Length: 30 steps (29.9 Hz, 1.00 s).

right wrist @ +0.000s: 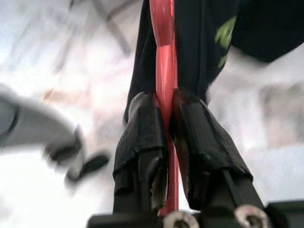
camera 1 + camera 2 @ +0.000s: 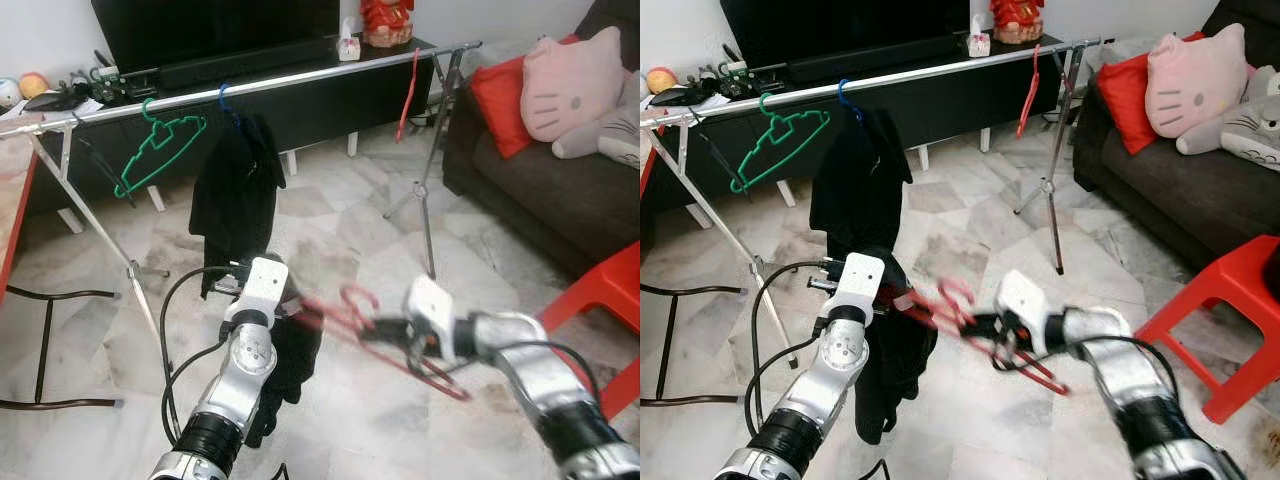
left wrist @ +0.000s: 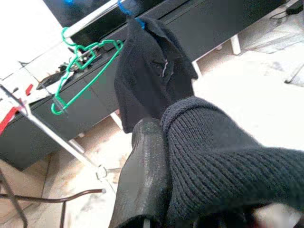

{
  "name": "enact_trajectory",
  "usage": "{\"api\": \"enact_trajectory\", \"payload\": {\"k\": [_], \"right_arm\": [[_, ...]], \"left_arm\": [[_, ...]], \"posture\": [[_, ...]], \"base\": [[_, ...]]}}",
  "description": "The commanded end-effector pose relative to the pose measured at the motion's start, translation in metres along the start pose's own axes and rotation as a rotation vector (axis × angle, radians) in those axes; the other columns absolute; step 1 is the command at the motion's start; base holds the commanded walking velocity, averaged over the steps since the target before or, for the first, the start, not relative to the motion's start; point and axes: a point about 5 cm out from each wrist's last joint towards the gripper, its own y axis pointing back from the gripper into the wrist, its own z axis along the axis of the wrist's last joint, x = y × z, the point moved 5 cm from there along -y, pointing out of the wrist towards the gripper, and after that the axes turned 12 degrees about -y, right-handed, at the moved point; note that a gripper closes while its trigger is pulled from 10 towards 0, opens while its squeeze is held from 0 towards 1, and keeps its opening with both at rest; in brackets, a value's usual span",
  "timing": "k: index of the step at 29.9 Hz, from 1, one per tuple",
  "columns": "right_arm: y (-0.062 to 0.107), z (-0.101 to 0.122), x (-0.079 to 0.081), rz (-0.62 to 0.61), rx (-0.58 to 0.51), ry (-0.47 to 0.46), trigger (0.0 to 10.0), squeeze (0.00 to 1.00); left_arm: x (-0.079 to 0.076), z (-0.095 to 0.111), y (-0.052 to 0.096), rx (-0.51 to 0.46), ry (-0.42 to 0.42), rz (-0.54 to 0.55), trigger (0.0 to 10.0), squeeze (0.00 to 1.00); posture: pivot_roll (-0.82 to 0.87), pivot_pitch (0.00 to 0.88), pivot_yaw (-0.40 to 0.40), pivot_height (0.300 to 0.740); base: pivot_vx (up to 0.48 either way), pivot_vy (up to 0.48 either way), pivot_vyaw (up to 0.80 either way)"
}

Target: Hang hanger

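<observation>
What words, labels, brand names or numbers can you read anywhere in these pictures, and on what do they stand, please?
None can be read.
Small box on the TV cabinet: printed front, too small to read.
Clutter at the cabinet's left end: too small to read.
Red hanger in the right gripper: bare, no marking.
Black knit garment at the left gripper: no label visible.

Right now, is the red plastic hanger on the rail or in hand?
In hand: the red plastic hanger sits clamped in the right gripper, low before the silver rail.
</observation>
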Motion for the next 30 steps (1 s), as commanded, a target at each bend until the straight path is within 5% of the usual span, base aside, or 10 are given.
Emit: {"api": "enact_trajectory", "payload": {"k": [1,7,12,23,27,30], "right_arm": [[0.004,-0.008,0.003,0.037,0.067,0.028,0.0,0.00],[0.018,-0.028,0.000,0.027,0.166,0.048,0.0,0.00],[0.026,-0.016,0.007,0.078,0.106,0.033,0.0,0.00],[0.047,-0.018,-0.002,0.018,0.158,0.074,0.0,0.00],[0.081,0.005,-0.018,-0.090,-0.037,0.000,0.0,0.00],[0.090,0.002,-0.021,-0.121,-0.061,-0.020,0.0,0.00]], "left_arm": [[0.008,0.008,-0.003,-0.019,0.025,0.026,0.0,0.00],[0.012,0.004,-0.005,-0.009,0.002,0.031,0.0,0.00],[0.015,-0.018,-0.006,0.049,-0.094,0.008,0.0,0.00],[0.024,-0.035,-0.004,0.094,-0.128,0.009,0.0,0.00],[0.032,-0.057,0.000,0.192,-0.088,0.030,0.0,0.00],[0.036,-0.063,0.000,0.220,-0.065,0.033,0.0,0.00]], "posture": [[-0.19,0.000,0.024,0.740],[-0.19,0.000,0.028,0.740],[-0.20,0.000,0.036,0.740],[-0.20,0.000,0.040,0.740],[-0.19,0.000,0.064,0.740],[-0.20,0.000,0.072,0.740]], "base": [[0.000,0.000,0.00],[0.000,0.000,0.00],[0.000,0.000,0.00],[0.000,0.000,0.00],[0.000,0.000,0.00],[0.000,0.000,0.00]]}}
